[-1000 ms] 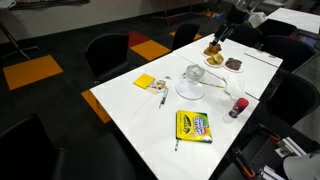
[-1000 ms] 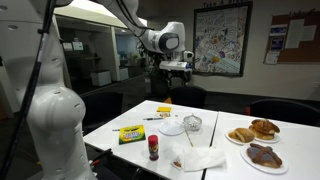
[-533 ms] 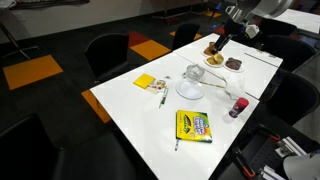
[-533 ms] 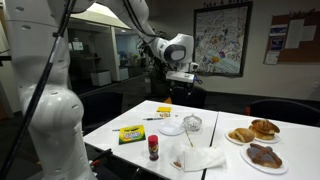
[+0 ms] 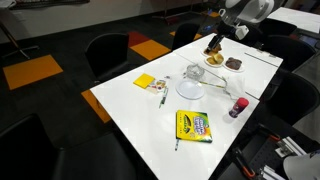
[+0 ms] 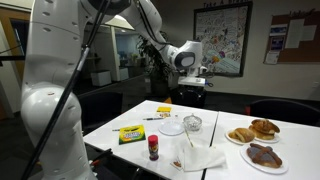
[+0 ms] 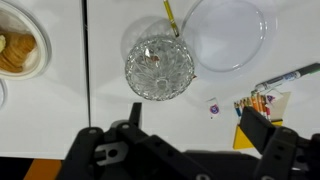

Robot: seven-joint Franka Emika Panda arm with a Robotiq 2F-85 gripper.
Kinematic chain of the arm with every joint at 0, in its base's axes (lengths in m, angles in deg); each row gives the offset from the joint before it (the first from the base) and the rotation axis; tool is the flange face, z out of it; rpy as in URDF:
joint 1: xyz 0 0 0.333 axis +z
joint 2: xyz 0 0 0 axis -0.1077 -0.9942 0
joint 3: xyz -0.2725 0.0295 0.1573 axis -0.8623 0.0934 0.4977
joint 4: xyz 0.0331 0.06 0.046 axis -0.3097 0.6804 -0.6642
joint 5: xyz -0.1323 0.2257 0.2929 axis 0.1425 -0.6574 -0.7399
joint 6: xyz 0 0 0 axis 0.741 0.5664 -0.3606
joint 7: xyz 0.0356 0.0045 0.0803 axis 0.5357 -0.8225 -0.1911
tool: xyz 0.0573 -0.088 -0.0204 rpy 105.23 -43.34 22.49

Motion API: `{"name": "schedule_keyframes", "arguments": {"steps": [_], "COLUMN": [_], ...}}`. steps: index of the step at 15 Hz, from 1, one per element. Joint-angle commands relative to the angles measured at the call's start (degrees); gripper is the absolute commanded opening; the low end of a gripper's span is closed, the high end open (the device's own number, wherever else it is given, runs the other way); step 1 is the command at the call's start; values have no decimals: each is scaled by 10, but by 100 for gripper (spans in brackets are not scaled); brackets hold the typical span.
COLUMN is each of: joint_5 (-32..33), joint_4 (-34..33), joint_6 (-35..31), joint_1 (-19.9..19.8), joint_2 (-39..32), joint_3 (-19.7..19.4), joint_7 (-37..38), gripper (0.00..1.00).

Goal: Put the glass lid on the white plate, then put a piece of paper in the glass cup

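Pincer agape, high above glass cup

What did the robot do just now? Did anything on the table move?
The pincer swung to the right in an exterior view, toward the spot above the glass cup. It is open and took hold of nothing. The glass cup, white plate and crayon box stayed where they were.

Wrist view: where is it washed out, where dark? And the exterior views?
Wrist view: the table glares so white that the white plate barely stands out; the glass cup sparkles sharply; the gripper is in shadow. In an exterior view the room is dim.
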Motion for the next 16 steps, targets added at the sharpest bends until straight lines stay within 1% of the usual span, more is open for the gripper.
{"name": "schedule_keyframes", "arguments": {"steps": [1,5,7,12,16], "joint_5": [5,22,33,71,117], "joint_4": [-64,-109,-130,-153,-170], "joint_6": [-8,0,2,0,2], "joint_1": [-30,-43,-42,-34,-25], "joint_2": [-70,-122,-148,-182,-203], "joint_3": [27,41,51,72,66], "joint_7": [-5,5,16,32,75], "gripper": [100,100,100,100,100]}}
